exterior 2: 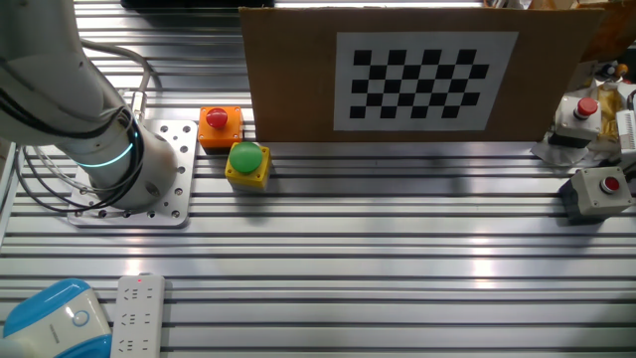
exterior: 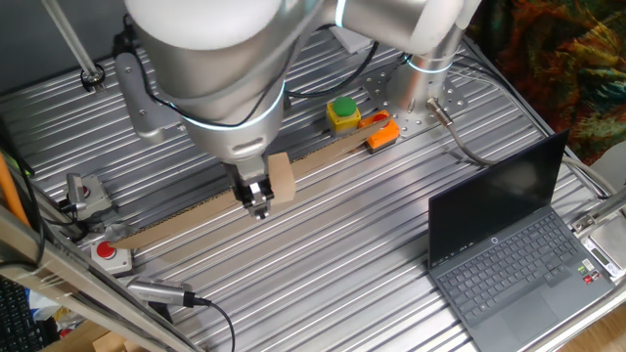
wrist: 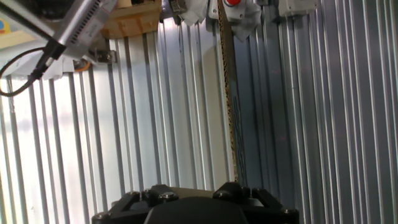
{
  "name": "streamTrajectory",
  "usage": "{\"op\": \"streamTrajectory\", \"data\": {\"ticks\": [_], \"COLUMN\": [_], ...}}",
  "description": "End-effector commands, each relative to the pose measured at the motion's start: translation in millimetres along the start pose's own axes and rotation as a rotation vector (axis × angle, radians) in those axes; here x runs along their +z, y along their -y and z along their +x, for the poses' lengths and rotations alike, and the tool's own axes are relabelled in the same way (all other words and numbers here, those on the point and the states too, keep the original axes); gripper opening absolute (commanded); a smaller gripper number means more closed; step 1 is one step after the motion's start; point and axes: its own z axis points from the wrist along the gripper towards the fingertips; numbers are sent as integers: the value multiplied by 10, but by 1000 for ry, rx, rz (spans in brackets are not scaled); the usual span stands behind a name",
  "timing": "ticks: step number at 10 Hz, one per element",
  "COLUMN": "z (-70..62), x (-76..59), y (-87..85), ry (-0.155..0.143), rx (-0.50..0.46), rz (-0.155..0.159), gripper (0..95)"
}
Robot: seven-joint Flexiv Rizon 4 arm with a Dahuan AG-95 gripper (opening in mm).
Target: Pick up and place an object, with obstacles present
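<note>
The gripper is seen high above the cardboard wall, the tan block just beside it; whether the fingers are clamped on the block cannot be told; a sideways move would clear the wall's top edge; open ribbed table is offered toward the laptop.
</note>
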Motion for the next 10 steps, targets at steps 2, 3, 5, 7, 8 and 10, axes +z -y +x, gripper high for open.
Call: {"op": "streamTrajectory", "data": {"ticks": [2, 3, 5, 7, 8, 10], "z": [46, 46, 46, 46, 46, 46], "x": [193, 193, 193, 193, 193, 193], "y": [9, 9, 9, 9, 9, 9], "ry": [37, 50, 73, 90, 94, 111], "rx": [12, 16, 20, 14, 13, 12], "rz": [-9, -6, -16, -20, -19, -19], "gripper": [0, 0, 0, 0, 0, 0]}}
